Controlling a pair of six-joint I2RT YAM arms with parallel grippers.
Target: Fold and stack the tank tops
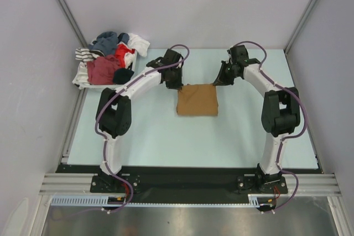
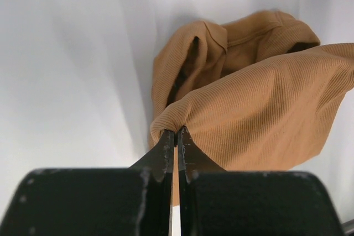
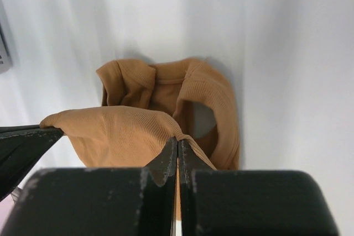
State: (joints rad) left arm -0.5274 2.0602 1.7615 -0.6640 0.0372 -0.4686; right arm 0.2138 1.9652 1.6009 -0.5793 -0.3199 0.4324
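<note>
a: where is the tan tank top (image 1: pixel 197 100) right now?

b: out on the table (image 1: pixel 149 136), well apart from the clothes pile (image 1: pixel 108 62), to the right of the pile and nearer the arm bases. from overhead it reads as a rough rectangle, already doubled over.

a: and the claws?

b: both are pinched tight on it. the left gripper (image 2: pixel 176 136) has its jaws together on a ribbed edge, at the corner facing the pile. the right gripper (image 3: pixel 177 146) is clamped on the corner farthest from the pile. between them the cloth hangs in a slack fold that looks raised off the table, with the straps and neckline bunched beyond it.

a: how do you expect it to handle?

b: it's a light, soft, ribbed knit, so i judge it will sag wherever it isn't held and won't keep a crease by itself. it isn't fragile and isn't really slippery, though thin layers can creep out of a fingertip pinch.

a: so where should it be held?

b: at the corners or along the hem, both layers together. a pinch in the middle would only bunch it.

a: what's left to do?

b: a maroon top (image 1: pixel 104 70) sits in the pile, not yet folded, so i'd call the task early.
</note>
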